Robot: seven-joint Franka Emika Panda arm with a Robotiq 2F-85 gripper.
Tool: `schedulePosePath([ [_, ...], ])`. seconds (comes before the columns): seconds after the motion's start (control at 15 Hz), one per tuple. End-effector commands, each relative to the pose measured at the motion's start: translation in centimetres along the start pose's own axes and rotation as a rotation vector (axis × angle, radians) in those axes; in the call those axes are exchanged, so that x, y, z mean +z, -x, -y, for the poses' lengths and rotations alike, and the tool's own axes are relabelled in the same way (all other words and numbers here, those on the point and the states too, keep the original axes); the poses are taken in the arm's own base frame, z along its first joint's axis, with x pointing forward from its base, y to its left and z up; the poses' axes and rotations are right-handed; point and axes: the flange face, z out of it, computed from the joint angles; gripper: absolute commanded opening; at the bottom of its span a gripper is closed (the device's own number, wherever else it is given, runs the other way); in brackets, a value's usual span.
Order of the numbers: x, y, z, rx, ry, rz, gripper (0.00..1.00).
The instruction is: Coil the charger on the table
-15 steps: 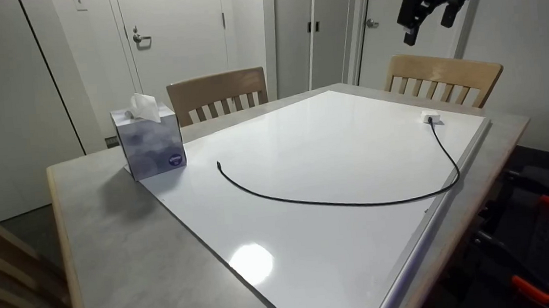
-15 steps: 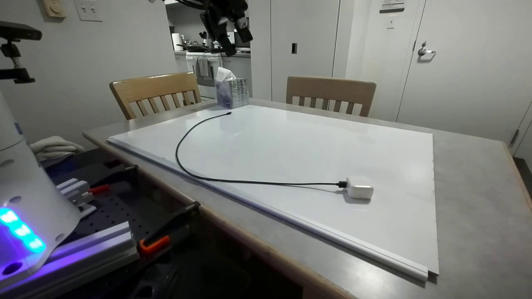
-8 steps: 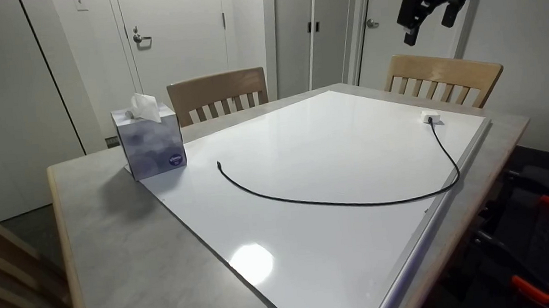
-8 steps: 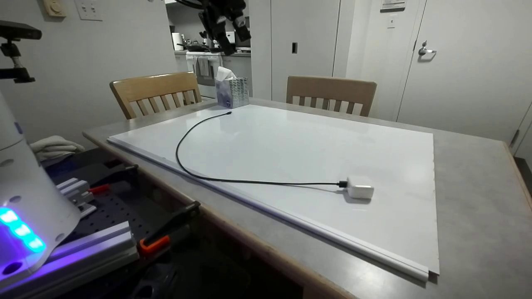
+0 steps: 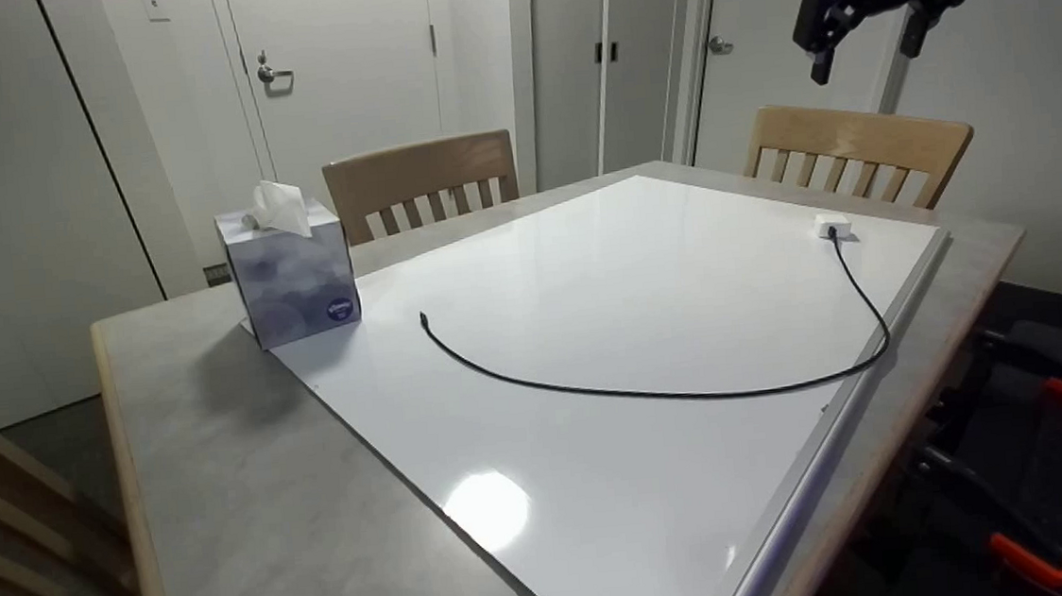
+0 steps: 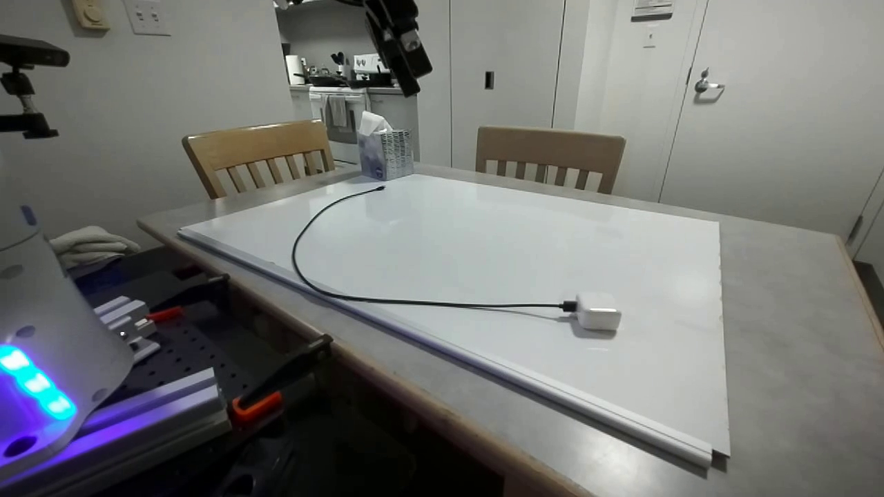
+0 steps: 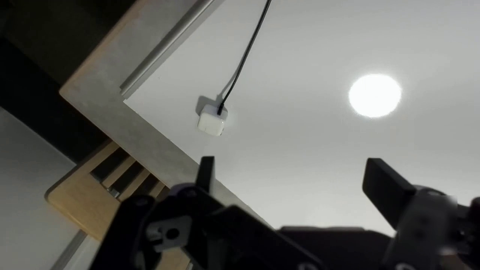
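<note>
Robot base (image 6: pixel 62 310): nearest, at the side of an exterior view; white shell, blue lights (image 6: pixel 36 383) lit, just beside a silver rail (image 6: pixel 148 424).
Clamp (image 6: pixel 257 408): black with an orange part, by the rail's end.
Table (image 6: pixel 794 345): grey top, wooden edge; a glossy white panel (image 6: pixel 497 241) lies flat on it, a metal strip (image 6: pixel 497 367) along the panel's edge on the robot's side.
Charger (image 6: pixel 414 301): on the white panel in both exterior views, uncoiled. Nearest part is a white block (image 6: pixel 598 314) with a dark connector (image 6: pixel 569 306) joined to it; from there the thin black cable (image 5: pixel 728 395) runs in one wide, open bow.
Bend of the cable: reaches the metal strip; whether lying on it or just beside it, cannot tell.
Gripper (image 7: pixel 292 175): raised well above the table, apart from the charger. Fingers (image 7: pixel 205 172) spread wide; the panel shows through the gap in the wrist view.
Free end (image 6: pixel 380 188): small dark tip, on the panel at its far end, near the tissue box (image 6: pixel 385 155).
Tissue box: upright at the panel's corner, a white tissue (image 6: pixel 373 124) standing out of the top.
Wooden chairs (image 6: pixel 257 141): slatted backs, around the table.
Stove (image 6: pixel 356 96): white, across the room, a towel (image 6: pixel 336 112) hanging on its front.
Door (image 6: pixel 794 110): pale, with a lever handle (image 6: pixel 703 85).
</note>
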Motion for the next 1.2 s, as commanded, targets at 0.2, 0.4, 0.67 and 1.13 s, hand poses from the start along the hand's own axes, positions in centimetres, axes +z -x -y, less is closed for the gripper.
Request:
schedulePosePath([
  [0.2,3.1,-3.1,-4.0,0.109,-0.092,-0.083,1.0],
  [0.4,5.3,-4.0,-6.7,0.206,-0.132,-0.087,1.0],
  [0.67,6.3,-4.2,-8.7,0.263,-0.135,-0.083,1.0],
  [1.13,9.8,-4.1,-10.6,0.268,-0.221,0.006,1.0],
])
